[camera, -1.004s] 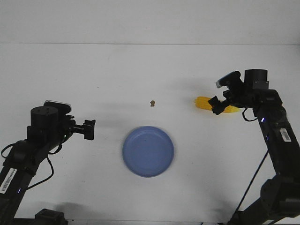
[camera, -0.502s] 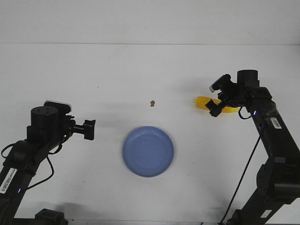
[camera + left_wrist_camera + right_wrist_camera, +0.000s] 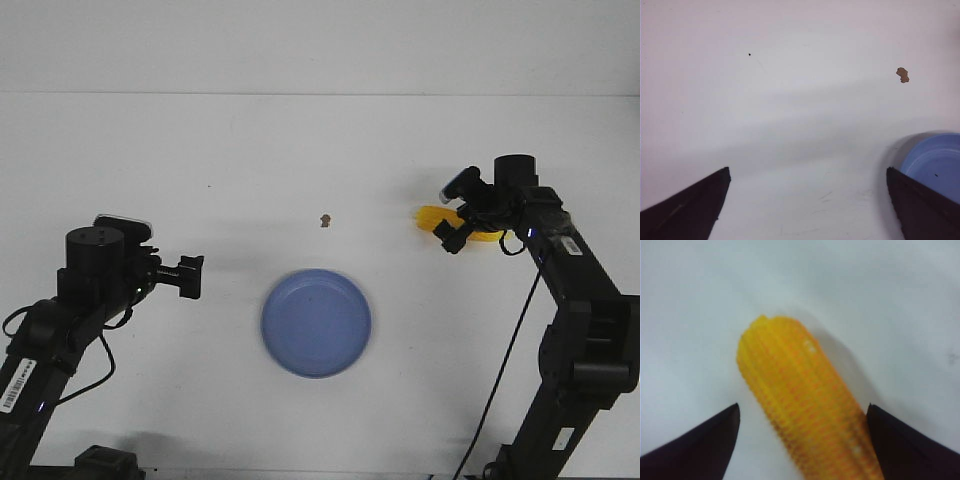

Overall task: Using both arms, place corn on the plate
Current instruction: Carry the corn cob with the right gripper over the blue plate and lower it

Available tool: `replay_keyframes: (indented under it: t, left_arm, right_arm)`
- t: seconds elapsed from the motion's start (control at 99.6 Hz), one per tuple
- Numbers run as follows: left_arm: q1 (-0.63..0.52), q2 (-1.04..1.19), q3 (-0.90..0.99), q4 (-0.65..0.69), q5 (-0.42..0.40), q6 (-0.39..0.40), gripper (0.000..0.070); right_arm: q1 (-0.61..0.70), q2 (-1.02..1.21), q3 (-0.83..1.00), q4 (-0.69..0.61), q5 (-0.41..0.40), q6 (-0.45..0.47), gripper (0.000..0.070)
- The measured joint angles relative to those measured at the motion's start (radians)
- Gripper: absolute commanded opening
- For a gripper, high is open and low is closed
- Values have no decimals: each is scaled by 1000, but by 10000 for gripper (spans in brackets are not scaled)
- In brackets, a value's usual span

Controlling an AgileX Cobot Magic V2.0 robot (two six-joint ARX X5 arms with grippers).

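Note:
The yellow corn point(image 3: 432, 216) lies on the white table at the right. My right gripper point(image 3: 452, 236) is down over it, open. In the right wrist view the corn point(image 3: 805, 410) runs between the two dark fingers point(image 3: 700, 450), close against one and apart from the other. The blue plate point(image 3: 316, 322) sits at the table's front middle, with nothing on it. My left gripper point(image 3: 190, 276) is open and holds nothing, level above the table left of the plate. The left wrist view shows the plate's rim point(image 3: 932, 160) beside one finger point(image 3: 690, 210).
A small brown crumb point(image 3: 325, 220) lies on the table behind the plate; it also shows in the left wrist view point(image 3: 902, 75). The table's far edge runs across the back.
My right arm has reached farther forward and lowered, bringing its gripper down around the corn. The left arm, the plate and the corn have not moved.

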Motion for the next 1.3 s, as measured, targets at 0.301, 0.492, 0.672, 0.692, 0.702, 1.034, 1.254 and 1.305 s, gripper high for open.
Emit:
replay_keyframes:
  t: [0.301,0.492,0.672,0.692,0.702,1.034,1.254,1.305]
  left_arm:
    - [0,0,0,-3,0,0,637]
    - [0,0,0,-3,0,0,637]
    - [0,0,0,-3,0,0,637]
    - [0,0,0,-3,0,0,637]
    - [0,0,0,-3,0,0,637]
    - [0,0,0,-3,0,0,637]
    - [0,0,0,-6,0,0,637]
    - [0,0,0,-6,0,0,637]
  right_arm:
    - [0,29,0,-2,16,16,184]
    - [6,11,1,-70,11,72,118]
    - [92,-126,1,-275,-90,142,118]
    - [105,-138,1,-293,-102,150,118]
    - [112,-143,1,-301,-108,153,118]
    - [435,-168,-21,-391,-71,251,124]
    - [643,-168,-32,-317,-20,308,135]
    - [671,-168,-32,-306,3,320,154]
